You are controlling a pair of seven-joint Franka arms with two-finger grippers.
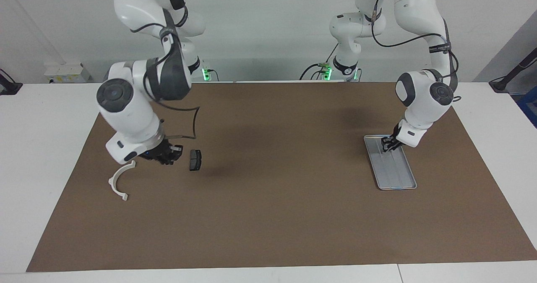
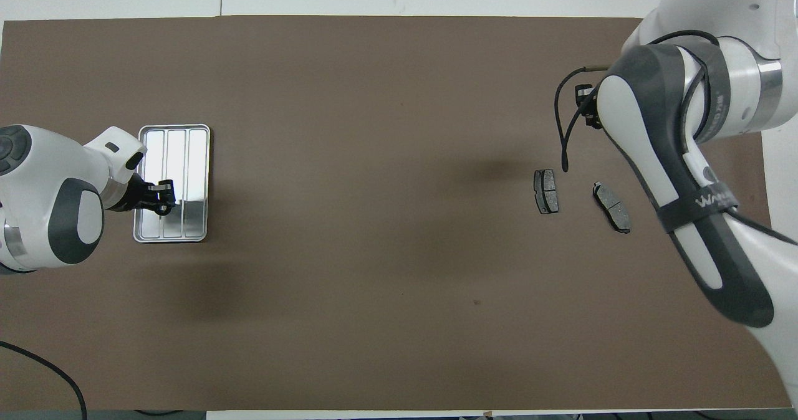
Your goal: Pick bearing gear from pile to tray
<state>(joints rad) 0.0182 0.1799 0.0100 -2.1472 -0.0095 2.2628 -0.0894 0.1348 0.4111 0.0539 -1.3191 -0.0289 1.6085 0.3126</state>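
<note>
- Two arms are out over the brown mat (image 1: 268, 216); the left gripper (image 1: 388, 143) hangs low over the tray (image 1: 398, 182), at the end of it nearer to the robots.
- From above, the left gripper (image 2: 161, 195) covers the tray (image 2: 193, 158) near one long edge; something small and dark sits between its fingers, but I cannot tell what it is, nor whether the fingers are closed on it.
- Right gripper (image 1: 165, 153) hovers over the mat, beside a dark brake pad (image 1: 195, 160); how wide it stands I cannot tell.
- A white half-ring bracket (image 1: 119, 182) lies on the mat toward the right arm's end, farther from the robots than that brake pad.
- A second brake pad (image 2: 611, 206) lies near the first brake pad (image 2: 546, 190), apart from it.
</note>
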